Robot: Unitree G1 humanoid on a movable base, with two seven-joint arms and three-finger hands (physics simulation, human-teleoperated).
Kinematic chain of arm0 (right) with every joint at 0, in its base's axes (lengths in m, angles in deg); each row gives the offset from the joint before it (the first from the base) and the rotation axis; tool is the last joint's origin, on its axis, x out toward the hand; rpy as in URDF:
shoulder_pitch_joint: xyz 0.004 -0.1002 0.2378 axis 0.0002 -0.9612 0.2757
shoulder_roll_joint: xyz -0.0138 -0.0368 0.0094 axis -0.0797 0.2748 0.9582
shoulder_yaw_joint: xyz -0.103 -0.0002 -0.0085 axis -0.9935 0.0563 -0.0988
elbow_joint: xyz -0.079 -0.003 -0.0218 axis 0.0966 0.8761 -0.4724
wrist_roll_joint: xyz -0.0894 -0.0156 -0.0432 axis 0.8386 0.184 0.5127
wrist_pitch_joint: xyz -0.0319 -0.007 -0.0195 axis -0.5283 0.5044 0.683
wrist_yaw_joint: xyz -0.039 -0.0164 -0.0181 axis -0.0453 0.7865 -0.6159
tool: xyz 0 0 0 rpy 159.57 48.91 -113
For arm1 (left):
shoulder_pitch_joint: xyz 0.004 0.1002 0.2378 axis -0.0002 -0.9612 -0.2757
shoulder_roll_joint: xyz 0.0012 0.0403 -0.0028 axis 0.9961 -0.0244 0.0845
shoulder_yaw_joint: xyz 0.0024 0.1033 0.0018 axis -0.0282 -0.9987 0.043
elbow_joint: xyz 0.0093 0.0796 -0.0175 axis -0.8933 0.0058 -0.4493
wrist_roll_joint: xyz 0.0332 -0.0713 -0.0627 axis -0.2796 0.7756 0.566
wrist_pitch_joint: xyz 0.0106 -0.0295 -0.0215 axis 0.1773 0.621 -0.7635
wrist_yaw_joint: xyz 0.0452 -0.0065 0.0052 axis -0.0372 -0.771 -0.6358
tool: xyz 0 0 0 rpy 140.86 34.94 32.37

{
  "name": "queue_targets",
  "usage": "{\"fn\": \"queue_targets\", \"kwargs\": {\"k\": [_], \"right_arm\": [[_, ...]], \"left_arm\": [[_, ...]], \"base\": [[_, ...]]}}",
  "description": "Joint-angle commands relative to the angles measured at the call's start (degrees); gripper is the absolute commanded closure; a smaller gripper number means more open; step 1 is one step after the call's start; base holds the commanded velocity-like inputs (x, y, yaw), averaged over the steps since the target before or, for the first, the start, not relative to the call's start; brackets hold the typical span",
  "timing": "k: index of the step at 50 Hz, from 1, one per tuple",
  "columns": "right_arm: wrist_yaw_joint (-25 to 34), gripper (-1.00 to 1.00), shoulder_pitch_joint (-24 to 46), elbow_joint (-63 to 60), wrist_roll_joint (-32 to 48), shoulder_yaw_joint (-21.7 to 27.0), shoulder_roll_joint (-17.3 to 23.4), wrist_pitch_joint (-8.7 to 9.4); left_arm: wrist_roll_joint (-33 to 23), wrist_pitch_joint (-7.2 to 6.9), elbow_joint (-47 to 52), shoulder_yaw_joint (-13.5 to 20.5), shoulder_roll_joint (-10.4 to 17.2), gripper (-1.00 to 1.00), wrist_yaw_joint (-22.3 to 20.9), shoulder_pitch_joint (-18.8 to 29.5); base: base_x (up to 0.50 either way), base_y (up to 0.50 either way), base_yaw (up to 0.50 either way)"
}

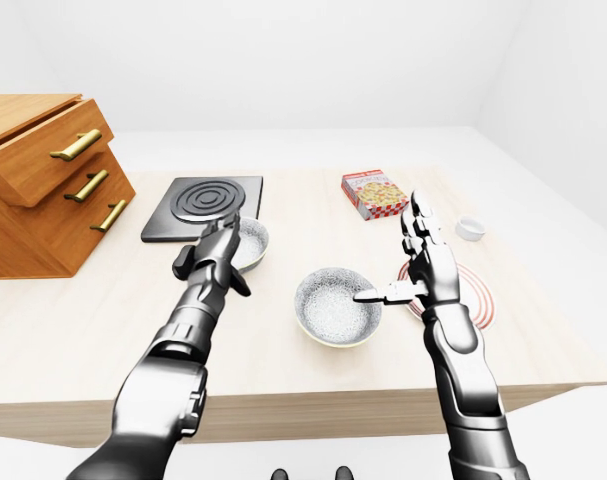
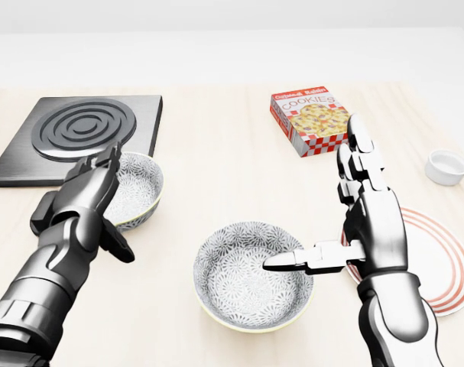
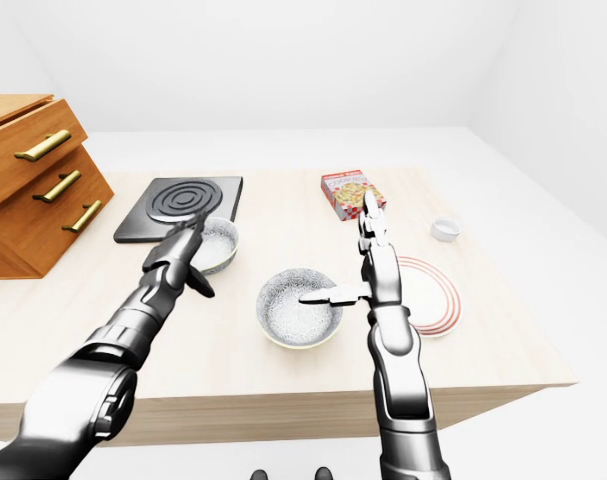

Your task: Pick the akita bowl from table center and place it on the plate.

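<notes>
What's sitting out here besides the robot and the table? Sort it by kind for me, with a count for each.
Grey-and-white patterned bowls: 2
White plate with red rings: 1
Small plain white dish: 1
Red cookie box: 1
Black square hotplate with ring pattern: 1
Wooden drawer chest with brass handles: 1
Total: 7

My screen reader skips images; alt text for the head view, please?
The open right hand hovers beside the patterned akita bowl, thumb over its rim, with the red-ringed plate to the right. The left hand overlaps a second bowl.
</notes>
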Motion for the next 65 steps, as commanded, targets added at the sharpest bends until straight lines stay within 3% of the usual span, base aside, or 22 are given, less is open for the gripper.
{"fn": "queue_targets", "kwargs": {"k": [1,6,23,24,25,28,48,58,59,60,65], "right_arm": [[-0.1,-1.0,0.1,0.7,-0.2,0.0,0.0,0.0],[0.2,-1.0,-0.5,0.0,-0.6,0.3,0.2,0.0],[0.6,-1.0,-1.2,-0.2,-0.9,0.4,0.1,0.0],[0.6,-1.0,-1.3,-0.3,-0.9,0.4,0.1,0.0],[0.6,-1.0,-1.2,-0.2,-1.0,0.4,0.1,0.0],[0.6,-1.0,-1.2,0.1,-1.0,0.2,0.0,0.0],[1.2,-1.0,-1.8,-1.5,-1.7,0.0,-0.1,0.0],[1.1,-1.0,-0.9,-3.0,-2.3,0.8,0.2,0.0],[1.0,-1.0,-0.7,-3.1,-2.4,0.9,0.3,0.0],[0.8,-1.0,-0.4,-2.9,-2.4,0.9,0.2,0.0],[0.3,-1.0,0.5,-2.2,-2.2,0.4,0.1,0.0]], "left_arm": [[-7.8,1.52,-9.3,-1.9,-1.0,-1.0,3.6,3.2],[-9.8,1.22,-9.8,-2.0,-1.8,-1.0,3.3,2.4],[-9.7,-2.48,-10.9,-0.8,-2.6,-1.0,-3.3,0.1],[-9.7,-2.56,-10.9,-0.7,-2.6,-0.86,-3.4,0.1],[-9.6,-2.66,-11.0,-0.7,-2.6,0.09,-3.8,0.0],[-9.3,-2.29,-10.9,-0.5,-2.7,1.0,-4.0,-0.1],[-7.6,0.68,-10.5,-0.2,-2.2,1.0,-3.5,0.4],[-8.2,4.67,-8.7,-0.8,0.2,1.0,-3.4,4.2],[-9.0,5.95,-7.8,-1.3,1.1,1.0,-3.5,5.3],[-9.5,6.38,-7.5,-1.4,1.4,1.0,-3.5,5.9],[-9.4,6.38,-4.2,-0.3,3.8,1.0,-6.6,9.0]], "base": [[0.0,0.0,0.0],[0.0,0.0,0.0],[0.0,0.0,0.0],[0.0,0.0,0.0],[0.0,0.0,0.0],[0.0,0.0,0.0],[0.0,0.0,0.0],[0.0,0.0,0.0],[0.0,0.0,0.0],[0.0,0.0,0.0],[0.0,0.0,0.0]]}}
